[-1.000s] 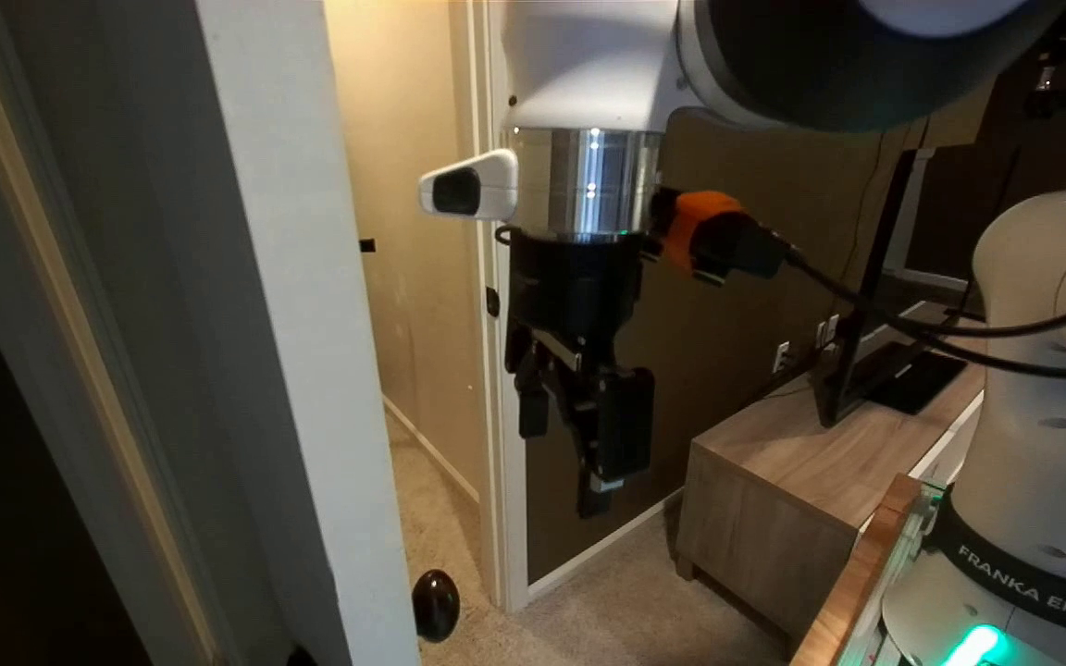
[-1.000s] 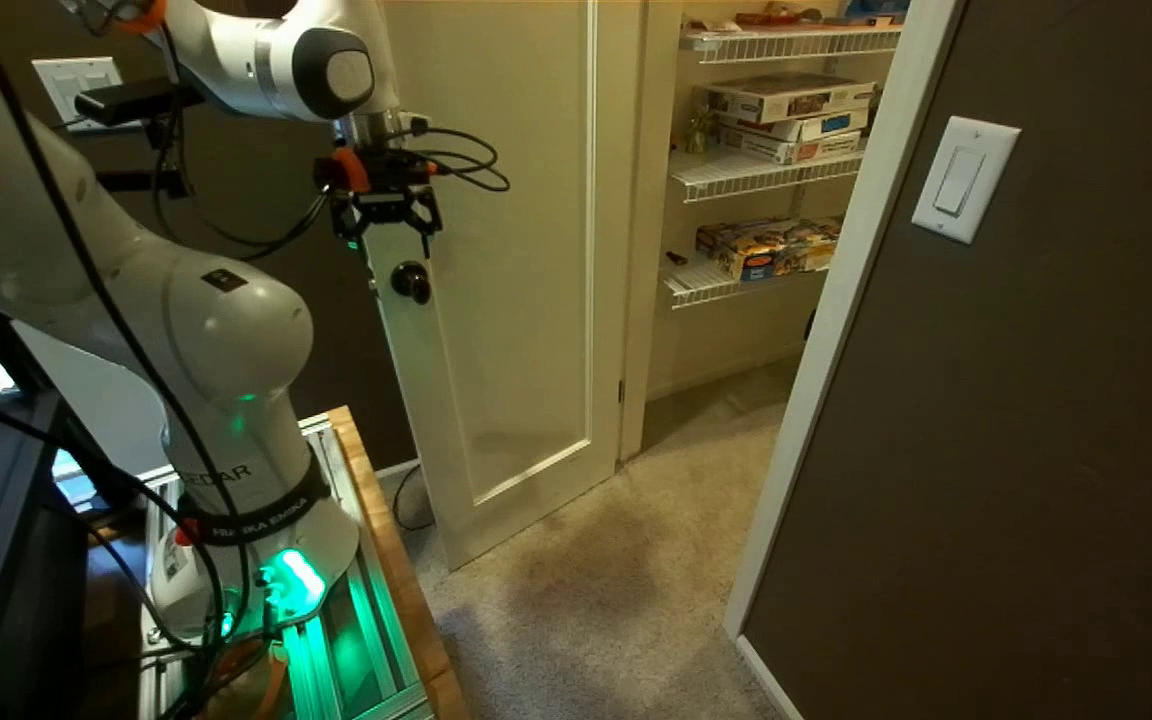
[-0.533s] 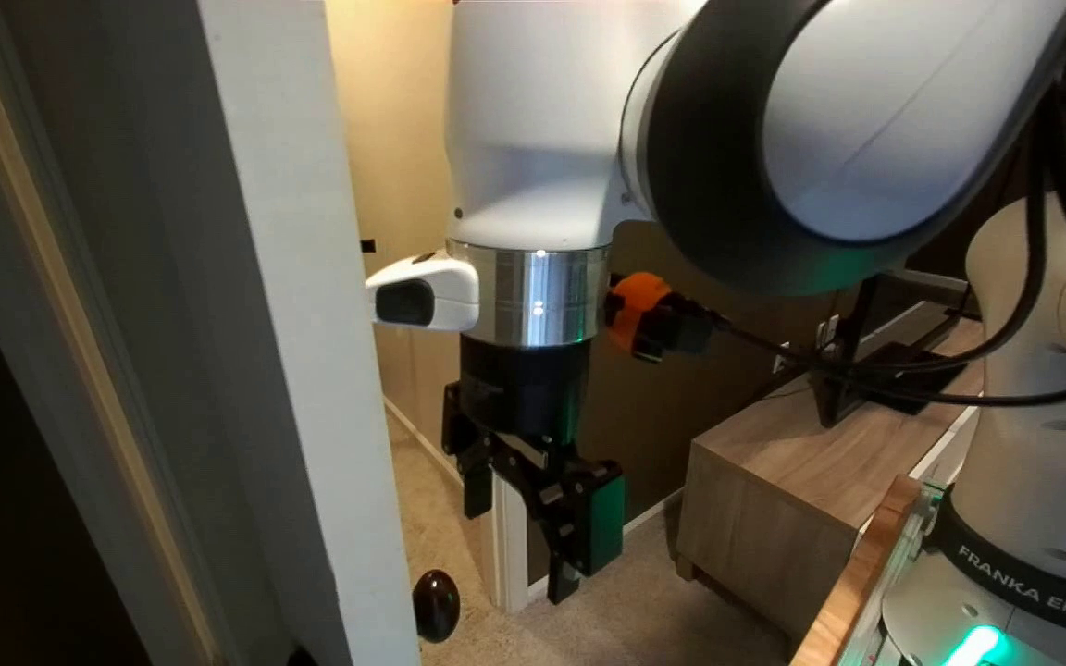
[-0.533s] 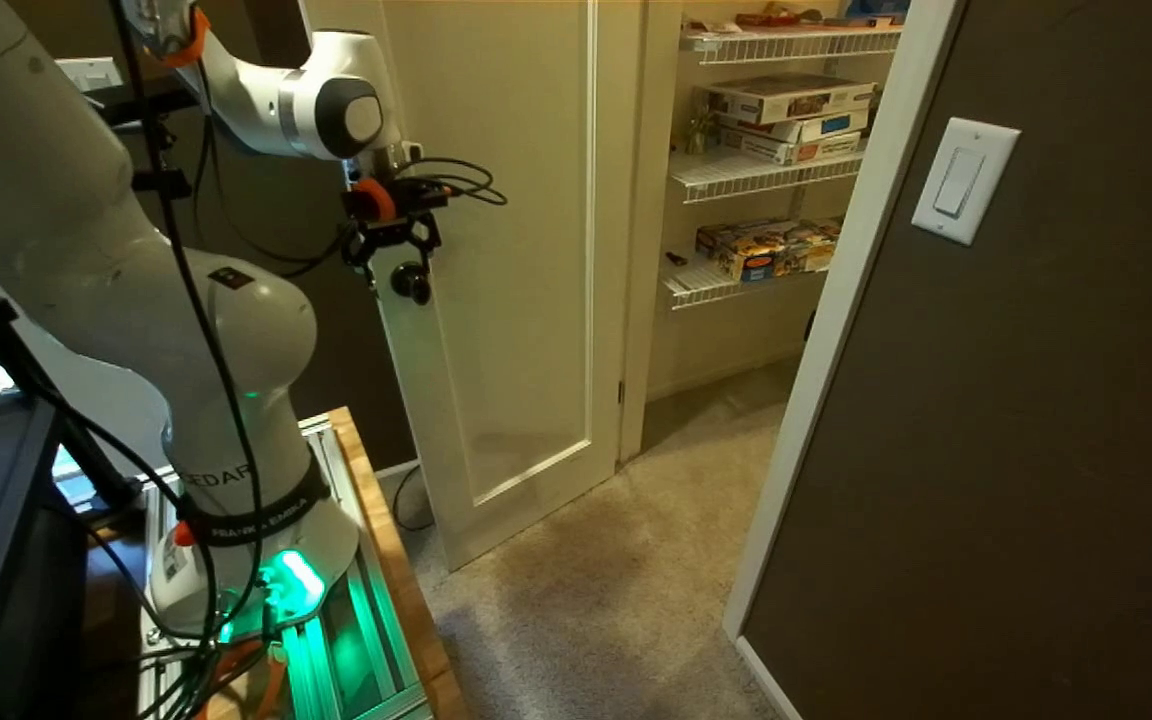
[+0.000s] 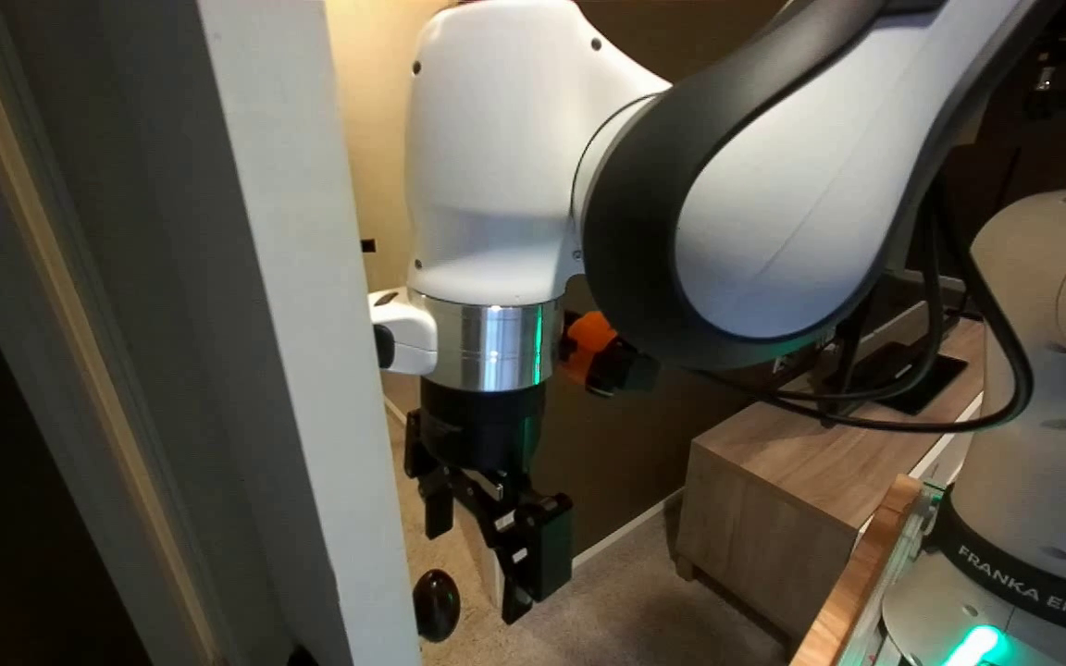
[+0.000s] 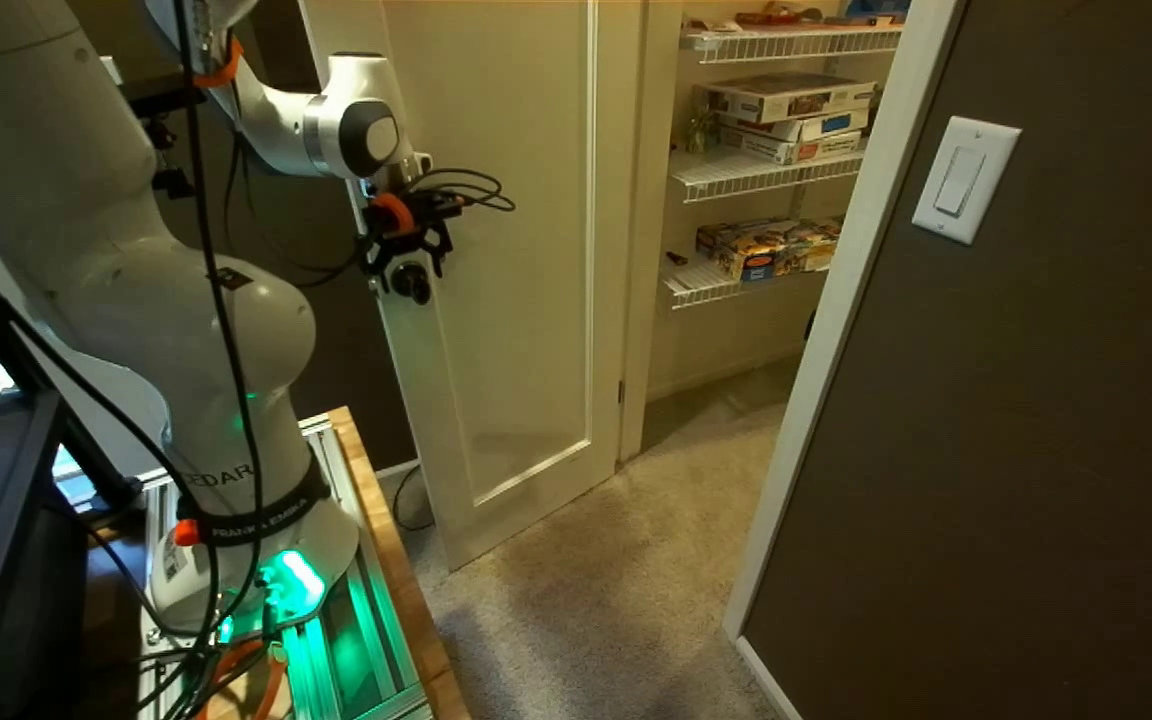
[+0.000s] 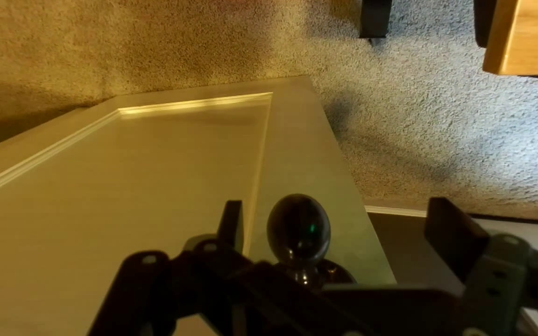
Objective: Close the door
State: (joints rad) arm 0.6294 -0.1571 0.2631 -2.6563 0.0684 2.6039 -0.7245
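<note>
- We find the door (image 6: pixel 516 250) standing open, off the desk (image 6: pixel 389 545) and past its wooden edge; carpet (image 6: pixel 586 600) shows between that edge and the door's lower free corner. In the wrist view the same corner lies well apart from the desk's corner.
- We judge the task to be near its start, as the wire shelves (image 6: pixel 766 178) show plainly through the doorway.
- We see the end effector (image 7: pixel 334 210) spread wide, holding nothing. In the wrist view its fingers (image 7: pixel 230 226) stand to either side of the knob (image 7: pixel 298 228), which appears nearer to one of them.
- We make out no contact: a gap shows between fingers and knob in an exterior view. We cannot tell how well they line up in depth.
- Done, by our reading: only the approach.
- Left, by our reading: take the knob or press on the door, swing it about its hinge (image 6: pixel 621 391) away from the desk's edge, and bring it to the door frame (image 6: pixel 832 330) across the doorway.
</note>
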